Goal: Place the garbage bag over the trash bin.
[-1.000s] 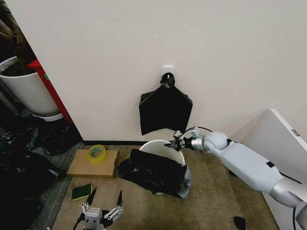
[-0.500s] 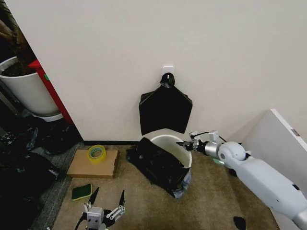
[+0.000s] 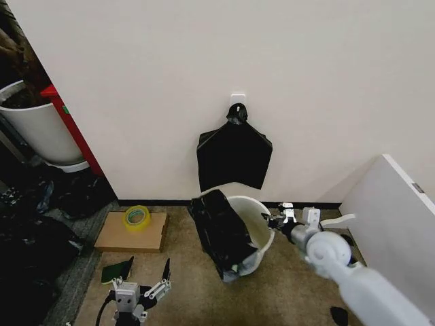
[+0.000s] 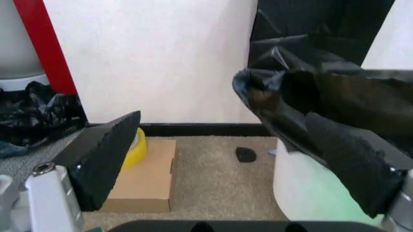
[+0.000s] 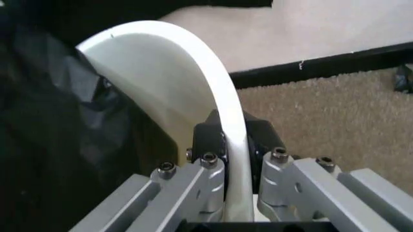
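Note:
The white trash bin (image 3: 257,224) stands on the carpet by the wall, tipped a little. The glossy black garbage bag (image 3: 221,234) hangs over its left rim and down that side. My right gripper (image 3: 276,221) is shut on the bin's right rim. In the right wrist view the right gripper (image 5: 235,133) pinches the curved rim of the trash bin (image 5: 193,58), with the garbage bag (image 5: 58,121) beside it. My left gripper (image 3: 141,284) waits low and open in front. In the left wrist view the left gripper (image 4: 226,159) faces the garbage bag (image 4: 322,96) and the trash bin (image 4: 310,193).
A flat black bag bundle (image 3: 234,153) hangs from a wall hook above the bin. A cardboard piece (image 3: 132,234) with a yellow tape roll (image 3: 136,217) and a green sponge (image 3: 112,270) lie to the left. A large plant pot (image 3: 37,129) and a white panel (image 3: 391,217) flank the area.
My right gripper has drawn back to the right and toward me with the bin's rim, shifting and tipping the bin. The bag now stands bunched on the bin's left. The left gripper stayed put.

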Controlling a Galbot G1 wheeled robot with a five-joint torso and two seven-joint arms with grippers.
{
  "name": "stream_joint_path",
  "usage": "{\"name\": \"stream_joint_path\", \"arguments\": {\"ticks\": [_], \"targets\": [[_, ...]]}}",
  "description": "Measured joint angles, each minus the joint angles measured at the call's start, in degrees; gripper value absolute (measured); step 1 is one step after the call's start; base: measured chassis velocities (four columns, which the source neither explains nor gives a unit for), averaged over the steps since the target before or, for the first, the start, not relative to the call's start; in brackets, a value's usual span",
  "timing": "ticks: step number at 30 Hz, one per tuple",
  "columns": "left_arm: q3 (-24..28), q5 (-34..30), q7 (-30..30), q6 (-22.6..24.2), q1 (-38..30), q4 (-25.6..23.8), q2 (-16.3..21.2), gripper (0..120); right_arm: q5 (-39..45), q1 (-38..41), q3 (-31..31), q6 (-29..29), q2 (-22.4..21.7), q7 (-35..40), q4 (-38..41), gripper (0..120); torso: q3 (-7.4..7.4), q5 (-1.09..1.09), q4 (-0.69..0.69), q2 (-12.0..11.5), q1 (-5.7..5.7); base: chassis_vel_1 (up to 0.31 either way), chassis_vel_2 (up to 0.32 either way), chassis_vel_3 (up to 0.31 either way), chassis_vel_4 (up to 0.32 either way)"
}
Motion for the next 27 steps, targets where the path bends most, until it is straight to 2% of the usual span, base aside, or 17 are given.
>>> {"name": "stream_joint_path", "arguments": {"ticks": [3, 12, 24, 26, 27], "targets": [[-0.3, 0.0, 0.0, -0.1, 0.4, -0.4, -0.1, 100, -0.7, -2.0, 0.4, 2.2, 3.3, 1.9, 1.0, 3, 0.00, 0.01, 0.01, 0.0, 0.00, 0.000, 0.000, 0.000, 0.000], [-0.8, -0.4, 0.0, -0.2, 0.1, -0.4, -0.4, 100, -4.8, -7.5, -0.1, 5.9, 7.8, 3.8, 2.0, 3, 0.01, 0.02, 0.00, 0.0, 0.00, 0.000, 0.000, 0.000, 0.000], [-0.2, -0.5, 0.0, -0.1, -0.7, 0.4, -0.8, 100, -8.7, -9.4, -0.2, 6.4, 9.3, 4.2, 1.9, 3, 0.00, 0.02, 0.00, 0.0, 0.01, 0.000, 0.000, 0.000, 0.000], [-0.1, -0.5, 0.0, -0.1, -0.8, 0.4, -0.8, 100, -9.0, -9.6, -0.2, 6.4, 9.3, 4.1, 2.0, 4, 0.01, 0.02, 0.00, 0.0, 0.01, 0.000, 0.000, 0.000, 0.000], [0.1, -0.5, 0.0, -0.1, -0.9, 0.4, -0.8, 100, -9.4, -9.8, -0.2, 6.4, 9.2, 3.9, 2.1, 10, 0.00, 0.02, 0.00, 0.0, 0.01, 0.000, 0.000, 0.000, 0.000]]}}
